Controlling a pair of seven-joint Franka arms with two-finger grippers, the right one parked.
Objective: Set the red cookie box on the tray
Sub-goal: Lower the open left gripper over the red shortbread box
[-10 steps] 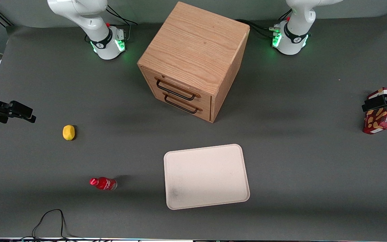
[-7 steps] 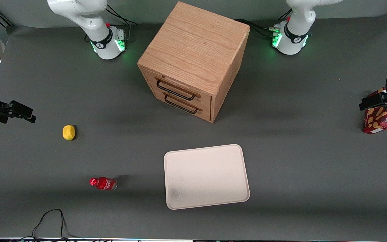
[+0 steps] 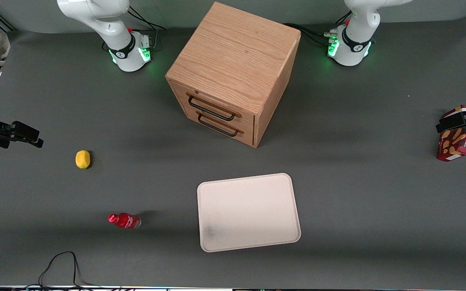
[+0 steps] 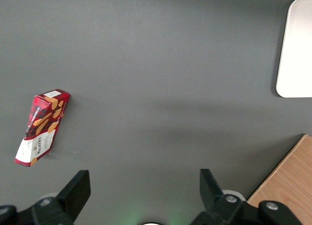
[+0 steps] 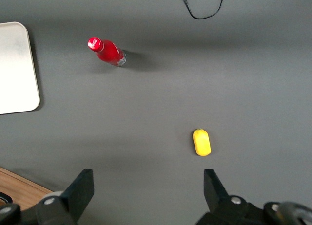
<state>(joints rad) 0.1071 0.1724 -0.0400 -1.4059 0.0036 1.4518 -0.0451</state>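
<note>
We held our gripper above the red cookie box at the frame's right edge, fingers spread apart. It had barely shifted over the last moment; the box still lay on the worktop, well apart from the tray.

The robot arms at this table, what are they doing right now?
The left arm's gripper hangs open above the slim dark-red cardboard cookie box, which lies on the grey table toward the working arm's end. It has not gripped the box yet. The large flat cream-white tray waits nearer the front camera than the wooden two-drawer cabinet.
</note>
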